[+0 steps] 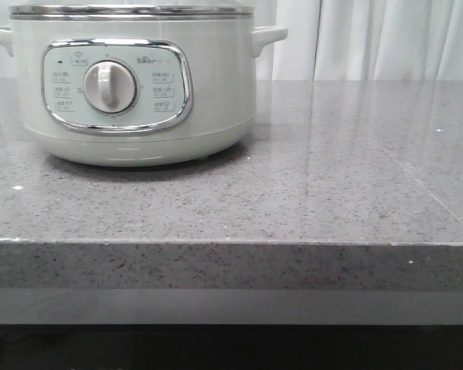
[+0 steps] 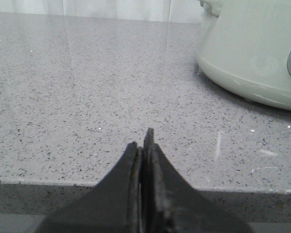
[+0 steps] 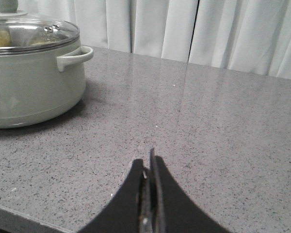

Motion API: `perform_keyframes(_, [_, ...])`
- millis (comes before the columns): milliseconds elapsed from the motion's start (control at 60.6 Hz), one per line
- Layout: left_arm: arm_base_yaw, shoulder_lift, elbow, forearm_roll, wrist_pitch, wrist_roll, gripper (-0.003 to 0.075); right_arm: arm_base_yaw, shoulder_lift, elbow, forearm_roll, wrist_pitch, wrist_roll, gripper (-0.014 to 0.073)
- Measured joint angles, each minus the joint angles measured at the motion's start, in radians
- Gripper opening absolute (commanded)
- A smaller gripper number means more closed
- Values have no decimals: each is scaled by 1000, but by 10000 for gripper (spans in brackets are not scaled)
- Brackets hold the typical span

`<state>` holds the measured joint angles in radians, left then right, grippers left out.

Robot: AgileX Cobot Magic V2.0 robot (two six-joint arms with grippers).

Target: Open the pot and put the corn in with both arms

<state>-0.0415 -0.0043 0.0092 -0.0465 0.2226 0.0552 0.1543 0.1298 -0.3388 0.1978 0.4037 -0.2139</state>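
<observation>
A pale grey-green pot (image 1: 131, 85) sat on a speckled grey tabletop (image 1: 332, 177), its glass lid (image 3: 31, 31) on. Both the left gripper (image 2: 144, 145) and the right gripper (image 3: 148, 167) hung short of the pot with fingers clenched, empty. Something yellow showed faintly through the lid; whether it was the corn was unclear. The smooth lid knob (image 3: 5, 6) could slip from a narrow pinch.
</observation>
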Motion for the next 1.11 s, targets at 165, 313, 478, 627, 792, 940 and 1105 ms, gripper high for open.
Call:
perform_keyframes(165, [0, 0, 0, 0, -3, 0, -18, -12, -8, 64, -23, -88, 3, -68])
perform_keyframes(313, [0, 0, 0, 0, -3, 0, -18, -87, -54, 193, -59, -221, 48, -68])
perform_keyframes(478, [0, 0, 0, 0, -3, 0, -18, -171, -128, 342, -65, -269, 79, -68])
perform_keyframes(627, [0, 0, 0, 0, -3, 0, -18, -181, -139, 367, -67, -249, 89, -68])
perform_keyframes(792, [0, 0, 0, 0, -3, -1, -18, -181, -139, 367, -67, -247, 90, -68])
perform_keyframes(940, [0, 0, 0, 0, -3, -1, -18, -181, -139, 367, -68, -247, 90, -68])
perform_keyframes(1105, [0, 0, 0, 0, -3, -1, -18, -181, -139, 367, -68, -247, 92, -68])
